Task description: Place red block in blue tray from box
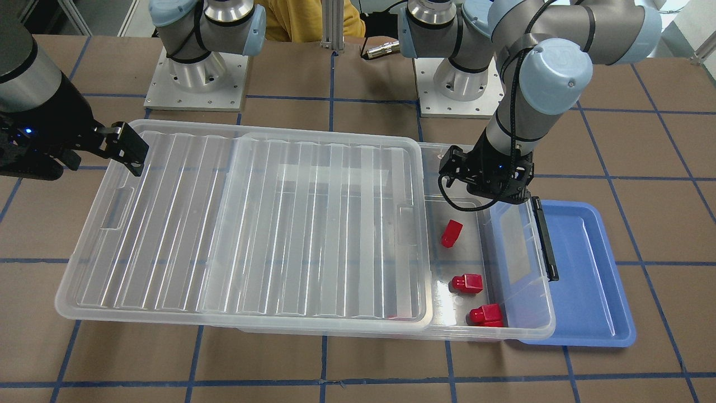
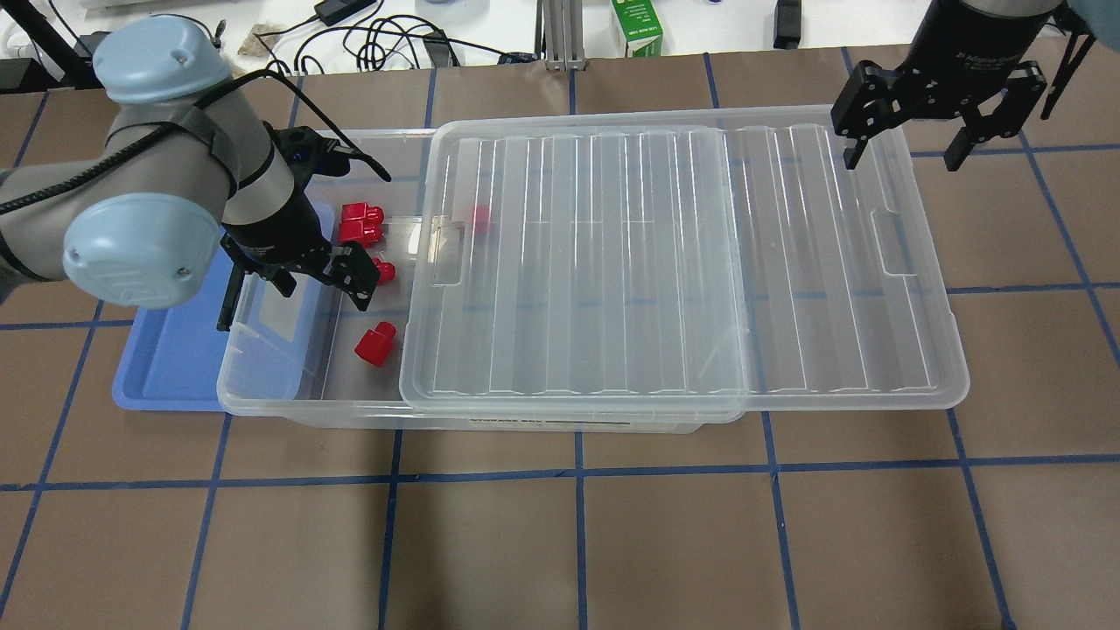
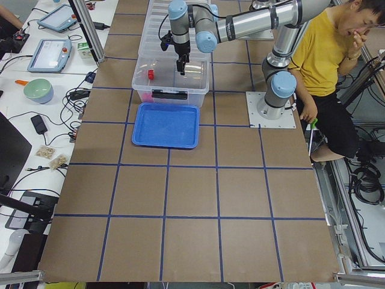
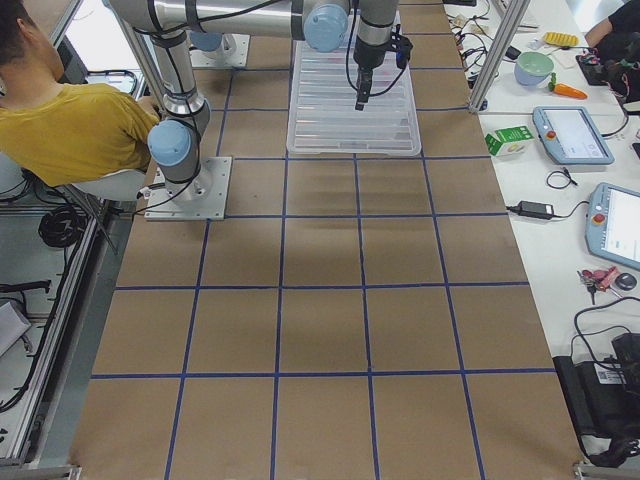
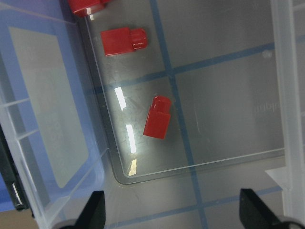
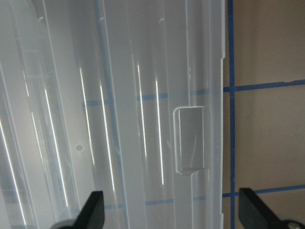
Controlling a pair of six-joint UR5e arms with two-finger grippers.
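Note:
The clear box (image 2: 289,404) lies across the table with its ribbed lid (image 2: 682,262) slid aside, so the end by the blue tray (image 2: 166,367) is uncovered. Three red blocks lie on the box floor there: one (image 1: 451,233) nearer the robot, one (image 1: 467,283) in the middle, one (image 1: 485,315) in the far corner. My left gripper (image 2: 324,280) hangs open over that uncovered end, with nothing between its fingers; its wrist view looks down on the nearest block (image 5: 157,117). Above the lid's other end, my right gripper (image 2: 906,156) is open and holds nothing.
The blue tray (image 1: 587,268) lies partly under the box's latch end, beside the black latch (image 1: 545,238). A person in a yellow shirt (image 3: 313,54) sits behind the arm bases. A green carton (image 2: 636,26) and cables lie beyond the table's far edge.

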